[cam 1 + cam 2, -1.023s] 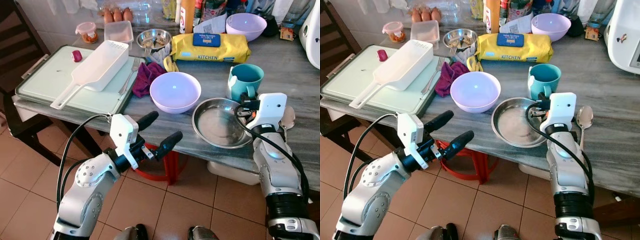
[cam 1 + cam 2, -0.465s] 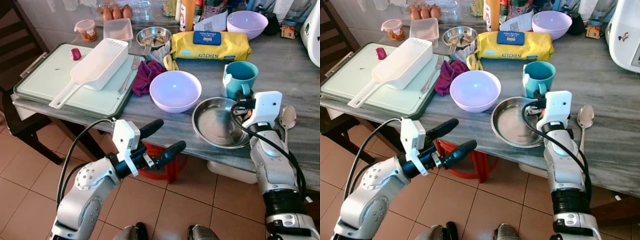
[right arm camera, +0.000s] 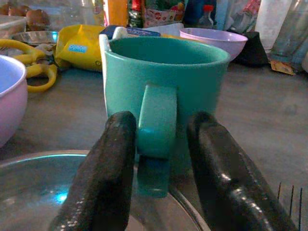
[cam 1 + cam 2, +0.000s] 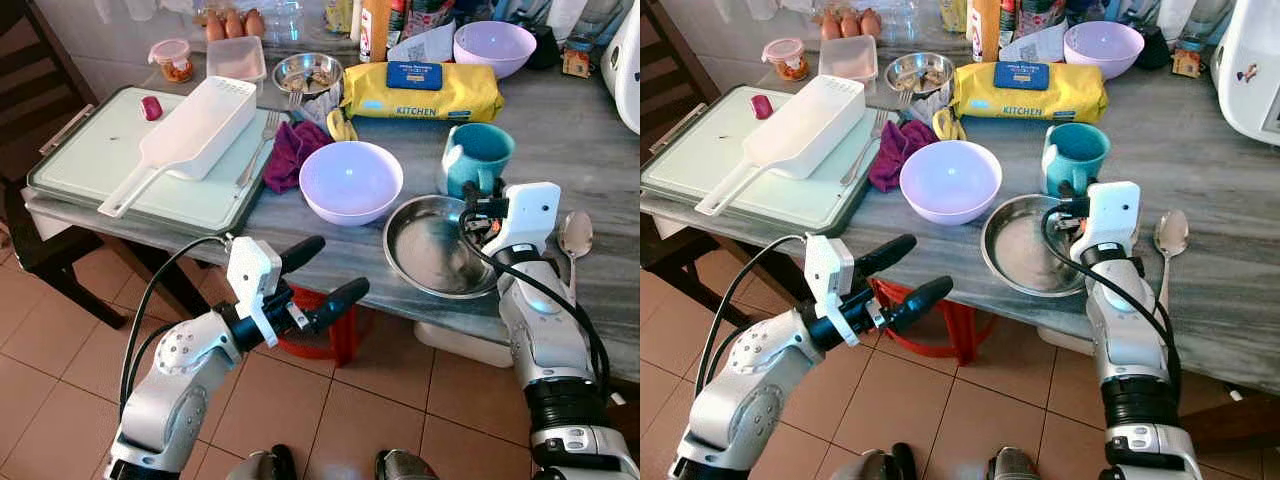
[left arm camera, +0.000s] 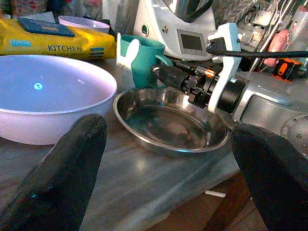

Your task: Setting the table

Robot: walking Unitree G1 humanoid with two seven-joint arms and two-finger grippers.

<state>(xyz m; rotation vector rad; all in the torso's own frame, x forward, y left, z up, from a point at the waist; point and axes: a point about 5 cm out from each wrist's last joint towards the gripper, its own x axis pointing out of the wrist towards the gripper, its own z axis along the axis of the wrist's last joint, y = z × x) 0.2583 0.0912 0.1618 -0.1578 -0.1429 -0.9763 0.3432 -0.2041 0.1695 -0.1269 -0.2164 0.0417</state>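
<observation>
Grey marble counter [image 4: 600, 130] runs across the head views, crowded with kitchenware: a lilac bowl [image 4: 351, 181] sits near the front edge, a steel plate [image 4: 432, 246] just beside it, and a teal mug [image 4: 480, 159] stands behind the plate. A spoon [image 4: 575, 238] lies beside the right arm, and a yellow packet [image 4: 420, 92] lies further back. The left hand [image 4: 322, 276] hovers off the counter's front edge above the tiled floor [image 4: 60, 330], fingers spread wide and holding nothing. The right hand [image 4: 1068, 215] reaches over the plate's far rim toward the mug.

From the left wrist, the two wide-apart fingers [image 5: 57, 183] frame the bowl, the plate and the mug, with the right arm lying over the plate.

From the right wrist, the narrowly parted fingers [image 3: 106, 183] flank the mug's handle [image 3: 154, 139], one either side; whether they touch it I cannot tell.
</observation>
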